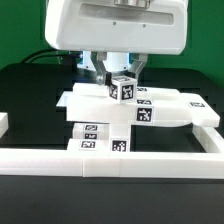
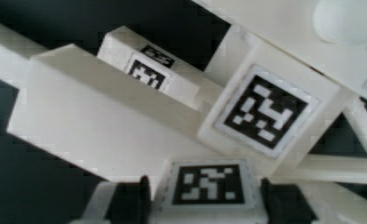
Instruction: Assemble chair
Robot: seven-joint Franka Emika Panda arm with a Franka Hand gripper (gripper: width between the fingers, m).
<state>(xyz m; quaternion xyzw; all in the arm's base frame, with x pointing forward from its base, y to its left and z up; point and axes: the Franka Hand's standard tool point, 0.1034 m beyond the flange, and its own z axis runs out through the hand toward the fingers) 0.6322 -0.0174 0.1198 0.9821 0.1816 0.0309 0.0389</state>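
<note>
1. Black table top [image 1: 30, 100] is seen behind everything, with a green wall at the upper edges of the exterior view.
2. A low white border wall [image 1: 150, 160] is set along the lower part of that view; the chair pieces [image 1: 110, 115] are pushed up against it, likely so they cannot slide.
3. The pieces are found in the middle of the exterior view, stacked and joined.
4. The gripper [image 1: 122, 82] is seen clamped on a small white block [image 1: 122, 89], held just above the flat panels, probably to be fitted onto them.
5. In the wrist view, the block [image 2: 210, 183] is seen between dark fingers [image 2: 132, 190].
6. The parts are dull white plastic, flat and boxy, with black-and-white square tags [image 2: 269, 103].
</note>
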